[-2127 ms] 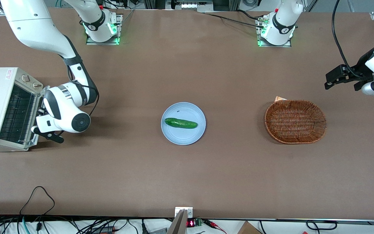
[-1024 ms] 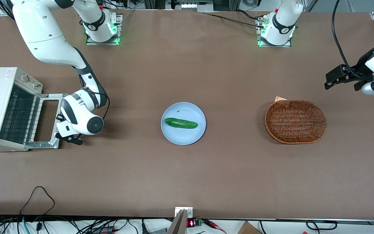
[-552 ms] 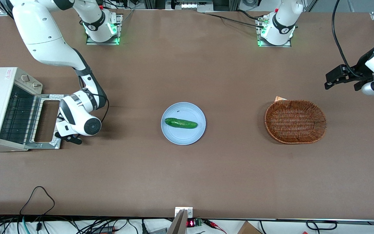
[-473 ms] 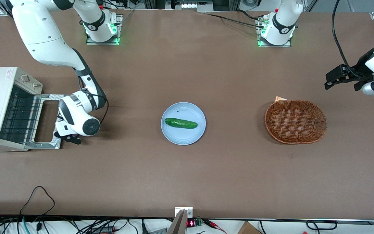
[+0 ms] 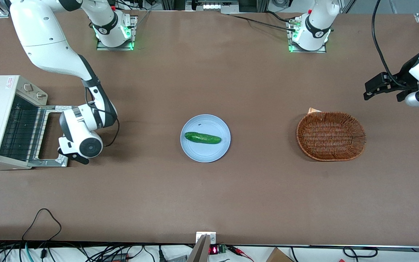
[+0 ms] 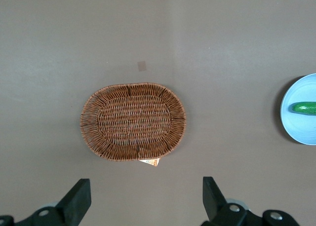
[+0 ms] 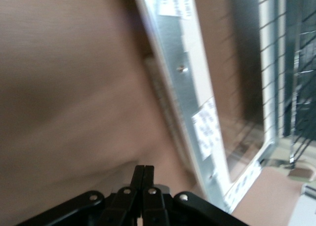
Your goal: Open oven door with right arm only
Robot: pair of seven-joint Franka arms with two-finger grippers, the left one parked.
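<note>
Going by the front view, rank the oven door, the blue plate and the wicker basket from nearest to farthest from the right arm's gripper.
The gripper, fingers shut, sits over the door's outer edge.
1. Oven door: folded down flat in front of the toaster oven, directly under the gripper.
2. Blue plate: mid-table, holding the cucumber.
3. Wicker basket: toward the parked arm's end.

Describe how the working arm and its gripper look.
The right arm is glossy white with rounded links, black bands at the joints, a silver collar at the wrist and a thin black cable looping beside it. Its gripper, over the open oven door, is black, with two slim fingers pressed together and small silver screws.
</note>
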